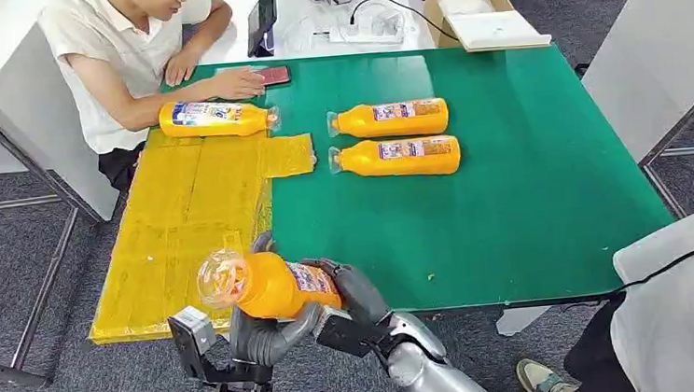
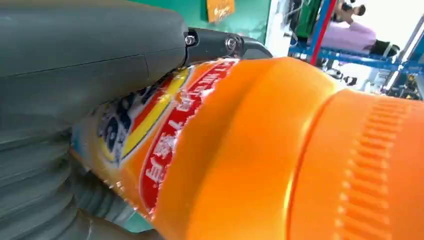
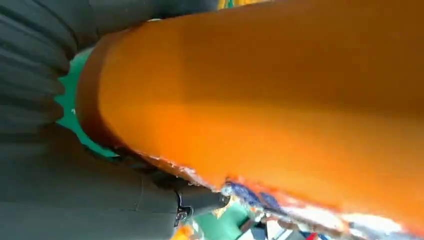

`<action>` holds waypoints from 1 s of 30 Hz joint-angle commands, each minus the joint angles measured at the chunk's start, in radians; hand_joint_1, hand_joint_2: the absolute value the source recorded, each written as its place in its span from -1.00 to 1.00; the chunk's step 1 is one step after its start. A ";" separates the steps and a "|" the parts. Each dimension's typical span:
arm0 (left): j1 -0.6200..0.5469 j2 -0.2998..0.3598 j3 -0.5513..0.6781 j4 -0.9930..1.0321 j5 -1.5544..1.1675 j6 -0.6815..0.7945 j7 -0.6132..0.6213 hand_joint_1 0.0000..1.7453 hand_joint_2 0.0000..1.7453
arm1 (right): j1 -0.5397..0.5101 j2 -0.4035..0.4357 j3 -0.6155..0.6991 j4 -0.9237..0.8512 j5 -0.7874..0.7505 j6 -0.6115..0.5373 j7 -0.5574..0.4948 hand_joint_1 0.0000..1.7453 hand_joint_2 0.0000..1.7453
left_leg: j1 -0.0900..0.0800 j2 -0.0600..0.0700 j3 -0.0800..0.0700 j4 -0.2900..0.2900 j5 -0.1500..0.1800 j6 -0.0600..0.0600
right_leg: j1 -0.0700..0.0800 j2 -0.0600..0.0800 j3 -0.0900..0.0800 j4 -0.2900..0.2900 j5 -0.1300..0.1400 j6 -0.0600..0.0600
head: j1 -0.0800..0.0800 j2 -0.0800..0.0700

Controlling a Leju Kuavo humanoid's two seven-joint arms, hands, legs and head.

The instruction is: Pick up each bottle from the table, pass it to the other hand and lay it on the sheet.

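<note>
Both hands grip one orange bottle (image 1: 271, 284) at the near edge of the table (image 1: 549, 199), above the border between the yellow sheet (image 1: 186, 218) and the green mat. The left hand (image 1: 269, 328) cups the bottle from below, fingers curled up around its body; the right hand (image 1: 355, 289) wraps the labelled base end from the right. The bottle lies roughly level, its clear cap pointing left, away from the right hand and toward the sheet. In the left wrist view the thick grey thumb (image 2: 90, 55) presses on the label, with the orange body filling the space past it; in the right wrist view a green gap shows between the orange body (image 3: 280, 100) and the ribbed cover. Well beyond the hands, a second bottle (image 1: 217, 118) lies on the far end of the sheet, cap to the right. Two more bottles (image 1: 391, 118) (image 1: 398, 157) lie side by side on the green mat, ahead and right of the hands, caps to the left. A person's hand (image 1: 239, 83) rests on the far table edge.
</note>
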 commanded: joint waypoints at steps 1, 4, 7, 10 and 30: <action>-0.063 0.004 -0.032 0.078 -0.001 0.013 0.021 -1.00 1.00 | -0.057 0.020 0.089 0.153 0.005 -0.002 0.019 1.00 1.00 | 0.000 0.000 0.002 -0.001 0.000 -0.001 | 0.001 -0.001 0.002 -0.001 -0.001 -0.001 | 0.000 0.000; -0.072 -0.004 -0.017 0.091 0.011 0.030 0.028 1.00 1.00 | -0.054 0.031 0.101 0.158 0.001 0.014 0.013 1.00 1.00 | 0.001 0.001 0.002 -0.001 -0.001 -0.001 | 0.001 0.000 0.002 0.000 0.000 -0.001 | 0.000 0.000; -0.082 -0.006 -0.014 0.108 0.012 0.043 0.028 1.00 1.00 | -0.044 0.036 0.117 0.144 -0.009 0.020 0.005 1.00 1.00 | 0.001 0.000 0.002 -0.001 0.000 -0.001 | 0.001 -0.001 0.002 -0.001 0.000 -0.001 | 0.000 0.000; -0.059 -0.021 0.004 0.087 0.011 0.067 0.016 1.00 1.00 | -0.023 0.034 0.109 0.117 -0.040 0.036 -0.007 -0.88 1.00 | 0.001 0.001 0.003 0.000 -0.001 -0.002 | 0.002 -0.001 0.004 0.000 -0.001 -0.002 | 0.000 0.000; -0.049 0.052 0.133 -0.023 -0.160 0.264 -0.017 1.00 1.00 | 0.083 0.020 -0.046 0.037 -0.205 -0.002 -0.069 -1.00 -1.00 | 0.001 0.000 0.002 -0.001 0.000 -0.001 | 0.001 -0.001 0.002 0.000 -0.001 -0.002 | 0.000 0.000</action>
